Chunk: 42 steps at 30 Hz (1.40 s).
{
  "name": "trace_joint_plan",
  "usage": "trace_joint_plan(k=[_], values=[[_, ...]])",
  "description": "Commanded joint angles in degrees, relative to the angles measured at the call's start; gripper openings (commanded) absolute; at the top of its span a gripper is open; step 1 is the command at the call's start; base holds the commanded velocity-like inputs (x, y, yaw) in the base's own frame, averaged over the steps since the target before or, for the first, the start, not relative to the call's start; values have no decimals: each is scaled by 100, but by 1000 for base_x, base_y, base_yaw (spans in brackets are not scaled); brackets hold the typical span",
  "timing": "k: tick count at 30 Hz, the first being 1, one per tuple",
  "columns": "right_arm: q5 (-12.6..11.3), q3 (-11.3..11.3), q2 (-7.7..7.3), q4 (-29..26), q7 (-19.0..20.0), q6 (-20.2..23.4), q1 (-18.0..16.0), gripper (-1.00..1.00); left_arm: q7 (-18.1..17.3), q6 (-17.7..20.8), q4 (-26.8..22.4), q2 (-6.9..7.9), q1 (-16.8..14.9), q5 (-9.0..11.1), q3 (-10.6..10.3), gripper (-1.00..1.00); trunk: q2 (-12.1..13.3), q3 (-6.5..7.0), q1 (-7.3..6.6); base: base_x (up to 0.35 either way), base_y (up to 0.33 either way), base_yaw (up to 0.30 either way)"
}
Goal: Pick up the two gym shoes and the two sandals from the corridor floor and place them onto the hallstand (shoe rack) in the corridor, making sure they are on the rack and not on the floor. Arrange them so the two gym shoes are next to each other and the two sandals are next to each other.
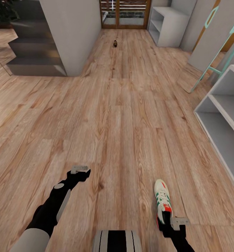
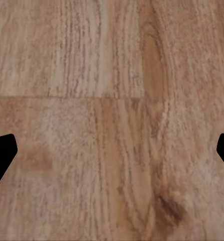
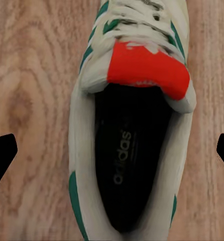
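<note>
Light brown wood-grain corridor floor (image 1: 123,122) runs the length of the head view, its planks leading away toward a wooden slatted door (image 1: 125,14) at the far end. One gym shoe (image 1: 163,201) lies on the floor, toe pointing toward that door, with the right gripper (image 1: 172,227) directly above its heel end. In the right wrist view the gym shoe (image 3: 132,130) sits between the two dark fingertips (image 3: 1,155), which stand wide apart at either side without touching it; its red-orange tongue tag and dark inside face the camera. The left gripper (image 1: 80,172) hangs over bare planks, well apart from the gym shoe on its other side, and its fingertips (image 2: 1,155) are likewise spread wide with nothing between them. A pale grey hallstand (image 1: 223,115) with open shelf levels stands against the wall beyond the gym shoe. Far down the floor, near the door, lies a small dark object (image 1: 115,43), too small to identify. Dark grey stairs (image 1: 33,49) rise beside a grey wall, and a white shelf unit (image 1: 167,26) stands next to the door.
</note>
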Motion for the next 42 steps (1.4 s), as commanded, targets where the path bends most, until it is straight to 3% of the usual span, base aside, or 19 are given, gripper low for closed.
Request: trace_joint_plan(k=[1,26,33,42], values=[[-3,-2,-1,3,3,-17,-2,100,-17,31,-8,-1,-1,7,3,100,-1,-3,1,112,0,0],[-8,-21,-3,-5,8,-11,-2,100,-17,45,-23,-10,-1,7,10,100,-1,-3,1,18,0,0],[-8,-15,-1,-5,8,-11,-2,100,-17,41,-23,-7,-1,7,10,100,-11,-159,19,0,0,0],[-8,-13,1,-5,8,-11,-2,100,-17,40,-24,-3,-1,7,9,100,-11,-159,19,0,0,0]])
